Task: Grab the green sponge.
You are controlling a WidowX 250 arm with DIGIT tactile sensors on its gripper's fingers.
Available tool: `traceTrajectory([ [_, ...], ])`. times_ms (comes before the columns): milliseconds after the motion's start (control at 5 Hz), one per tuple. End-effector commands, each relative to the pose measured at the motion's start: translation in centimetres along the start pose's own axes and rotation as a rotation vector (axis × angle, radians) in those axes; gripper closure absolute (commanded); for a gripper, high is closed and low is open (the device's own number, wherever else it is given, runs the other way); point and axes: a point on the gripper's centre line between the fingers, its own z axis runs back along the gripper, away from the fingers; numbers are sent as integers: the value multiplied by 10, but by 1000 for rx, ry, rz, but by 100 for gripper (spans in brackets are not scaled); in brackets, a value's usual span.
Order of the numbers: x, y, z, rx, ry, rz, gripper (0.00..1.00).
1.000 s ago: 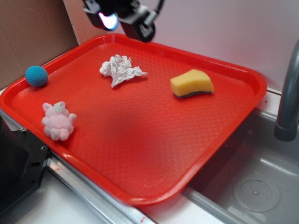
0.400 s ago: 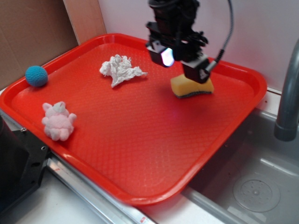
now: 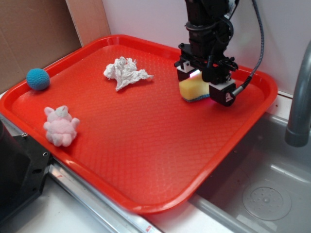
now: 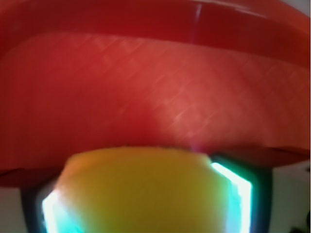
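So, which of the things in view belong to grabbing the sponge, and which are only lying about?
Belongs to the job:
- yellow foam sponge with dark scouring layer
- black robot gripper, its fingers on either side of the sponge

Only lying about:
- crumpled white paper
- blue knitted ball
- pink plush toy
- red plastic tray, holding all of these
- grey metal faucet

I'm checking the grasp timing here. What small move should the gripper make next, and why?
Probably close the fingers. The gripper is down over the green sponge on the red tray, and the wrist view shows the sponge filling the space between both fingers. Whether they already squeeze it is unclear, so close first, then lift.
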Motion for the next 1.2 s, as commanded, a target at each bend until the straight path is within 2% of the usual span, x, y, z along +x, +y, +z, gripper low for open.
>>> traceTrajectory([
  [0, 2, 0, 23, -6, -61, 28, 100],
  [200, -8, 14, 54, -15, -59, 96, 100],
  [400, -28, 37, 95, -84, -16, 146, 100],
  [600, -57, 49, 126, -60, 11, 187, 100],
  [1000, -125, 65, 169, 8, 19, 224, 100],
])
